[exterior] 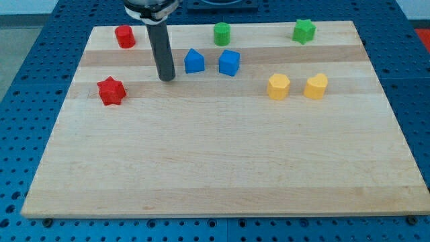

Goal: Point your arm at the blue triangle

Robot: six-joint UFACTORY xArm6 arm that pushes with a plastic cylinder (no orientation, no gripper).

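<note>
Tip (166, 78) of rod on wooden board (222, 168), just left of blue triangle (194, 61); no jaws visible, state untellable.

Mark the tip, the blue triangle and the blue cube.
my tip (166, 78): camera view, rod's lower end.
blue triangle (194, 62): camera view, front face.
blue cube (229, 62): camera view, centre.

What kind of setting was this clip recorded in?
Probably a robotics lab bench: a wooden board lies on a blue perforated table, small coloured blocks such as the blue triangle sit on it, and my tip rests beside that block.
</note>
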